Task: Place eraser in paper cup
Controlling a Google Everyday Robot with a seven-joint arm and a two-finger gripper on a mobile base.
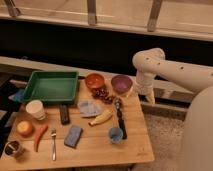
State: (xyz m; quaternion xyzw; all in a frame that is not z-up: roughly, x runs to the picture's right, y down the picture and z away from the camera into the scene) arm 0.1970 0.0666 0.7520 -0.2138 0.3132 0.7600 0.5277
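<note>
Gripper [144, 94] is parked at the table's [100, 147] right edge, spread wide, nothing held | eraser [64, 114] is laid flat just beside paper cup [35, 109] | cup is stood upright, so a drop-in is judged feasible.

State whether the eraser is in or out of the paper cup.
Out: eraser lies on the table beside the paper cup; gripper hangs by the purple bowl.

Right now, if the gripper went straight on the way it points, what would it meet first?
The gripper hangs pointing down, just beside the purple bowl. Straight on, it would likely meet the wooden table's back right corner first, though depth is unclear.
</note>
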